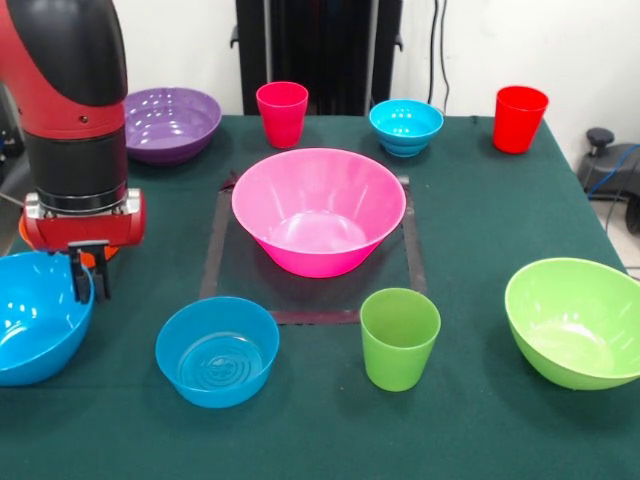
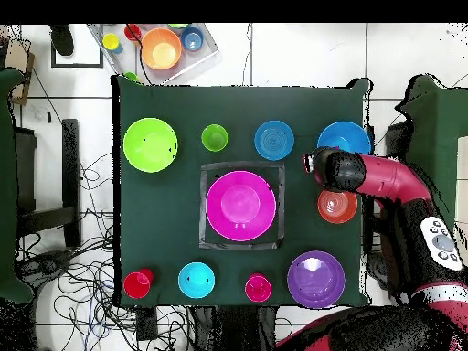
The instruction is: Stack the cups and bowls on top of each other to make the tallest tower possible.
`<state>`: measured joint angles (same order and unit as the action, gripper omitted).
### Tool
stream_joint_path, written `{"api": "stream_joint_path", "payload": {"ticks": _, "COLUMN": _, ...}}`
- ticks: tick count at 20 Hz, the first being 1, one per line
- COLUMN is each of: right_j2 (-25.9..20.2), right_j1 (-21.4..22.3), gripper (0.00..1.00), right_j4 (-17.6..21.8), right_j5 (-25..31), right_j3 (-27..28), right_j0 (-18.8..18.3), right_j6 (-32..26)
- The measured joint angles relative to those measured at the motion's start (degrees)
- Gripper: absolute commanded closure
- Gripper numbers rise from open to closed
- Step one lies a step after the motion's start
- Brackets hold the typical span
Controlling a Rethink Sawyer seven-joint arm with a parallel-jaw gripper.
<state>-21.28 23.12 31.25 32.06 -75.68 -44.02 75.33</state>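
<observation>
The large pink plastic bowl (image 1: 318, 208) stands in the table's middle, inside a dark tape square (image 1: 214, 255). The light green plastic tumbler (image 1: 399, 337) stands just before it, the ribbed blue plastic bowl (image 1: 406, 126) behind.

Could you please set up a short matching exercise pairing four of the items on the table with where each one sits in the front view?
Things:
1. large pink bowl
2. light green cup
3. purple bowl
4. gripper

Places:
A. far side of the table, beside the arm
B. at the rim of the big blue bowl on the left edge
C. inside the taped square
D. just outside the taped square's near corner

Pairs: 1-C, 2-D, 3-A, 4-B
</observation>
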Motion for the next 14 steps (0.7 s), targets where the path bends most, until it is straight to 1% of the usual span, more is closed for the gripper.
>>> {"api": "stream_joint_path", "payload": {"ticks": 7, "right_j2": 0.39, "right_j1": -0.07, "gripper": 1.0, "right_j4": -0.06, "right_j5": -0.04, "right_j3": -0.01, "right_j0": 0.59, "right_j6": 0.0}}
{"api": "stream_joint_path", "payload": {"ticks": 14, "right_j2": 0.43, "right_j1": 0.58, "gripper": 1.0, "right_j4": -1.15, "right_j5": 0.78, "right_j3": 0.24, "right_j0": 1.09, "right_j6": 0.0}}
